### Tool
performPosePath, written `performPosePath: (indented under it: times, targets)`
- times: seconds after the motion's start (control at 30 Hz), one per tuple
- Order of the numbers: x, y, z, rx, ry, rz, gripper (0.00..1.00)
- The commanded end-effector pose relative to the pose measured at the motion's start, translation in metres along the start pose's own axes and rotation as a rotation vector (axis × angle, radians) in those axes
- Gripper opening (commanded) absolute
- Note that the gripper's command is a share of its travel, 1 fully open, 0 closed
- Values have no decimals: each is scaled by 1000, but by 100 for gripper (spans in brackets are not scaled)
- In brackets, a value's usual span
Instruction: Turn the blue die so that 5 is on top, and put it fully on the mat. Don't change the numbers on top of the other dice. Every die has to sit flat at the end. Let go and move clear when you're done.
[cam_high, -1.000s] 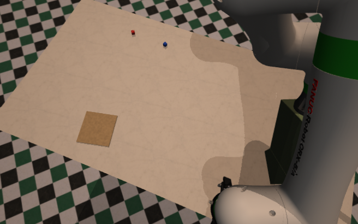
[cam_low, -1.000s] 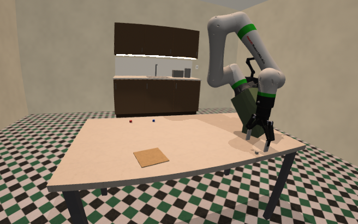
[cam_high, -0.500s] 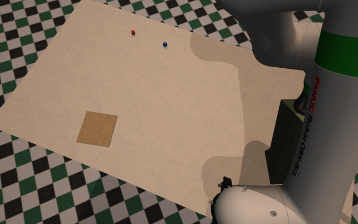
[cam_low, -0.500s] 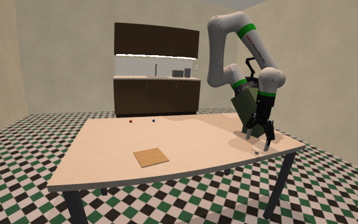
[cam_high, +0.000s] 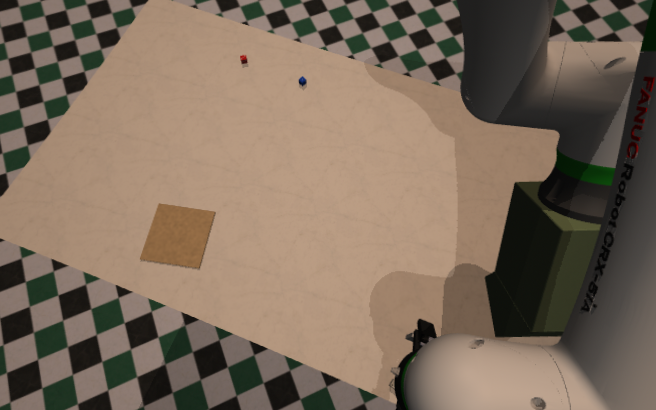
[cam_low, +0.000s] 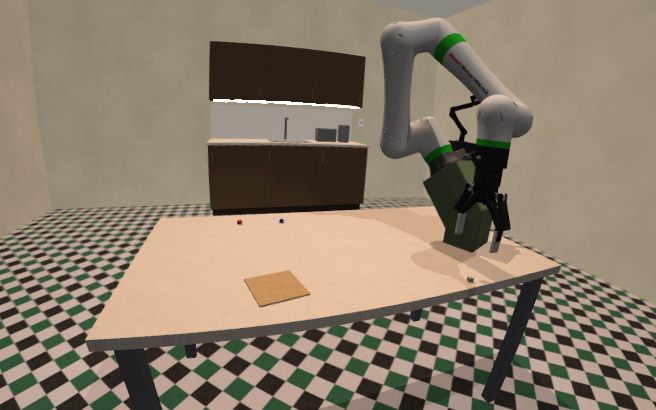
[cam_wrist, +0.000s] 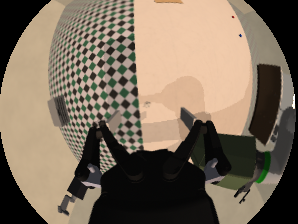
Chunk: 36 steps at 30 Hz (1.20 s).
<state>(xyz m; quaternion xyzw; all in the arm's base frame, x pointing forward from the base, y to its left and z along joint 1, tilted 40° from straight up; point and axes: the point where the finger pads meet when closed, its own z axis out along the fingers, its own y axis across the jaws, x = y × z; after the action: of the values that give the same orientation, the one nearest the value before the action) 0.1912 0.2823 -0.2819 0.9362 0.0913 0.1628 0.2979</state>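
The blue die (cam_high: 302, 81) lies on the table's far side, small in the exterior view (cam_low: 281, 220) and in the wrist view (cam_wrist: 238, 34); its top number is too small to read. The brown mat (cam_high: 178, 235) lies flat near the front edge, far from the die, and also shows in the exterior view (cam_low: 276, 287). My gripper (cam_low: 476, 236) hangs open and empty above the table's right end, far from both. Its fingers point up the picture in the wrist view (cam_wrist: 143, 129).
A red die (cam_high: 243, 59) (cam_low: 239, 222) sits to the left of the blue one. A small grey die (cam_low: 470, 279) lies near the table's right front edge, below my gripper. The arm's dark green base block (cam_low: 457, 205) stands behind the gripper.
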Motion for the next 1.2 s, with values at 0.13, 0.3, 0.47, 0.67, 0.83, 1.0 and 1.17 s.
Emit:
performPosePath:
  times: [0.13, 0.3, 0.47, 0.67, 0.83, 1.0, 1.17]
  targets:
    - [0, 0, -19, -1, 0, 0, 100]
    - [0, 0, -20, -1, 0, 0, 100]
    - [1, 0, -20, 0, 0, 1, 100]
    - [20, -1, -25, 14, -16, 7, 100]
    - [79, 4, -38, 57, -51, 30, 100]
    - [155, 27, -47, 102, -76, 67, 100]
    - [187, 41, -49, 117, -80, 84, 100]
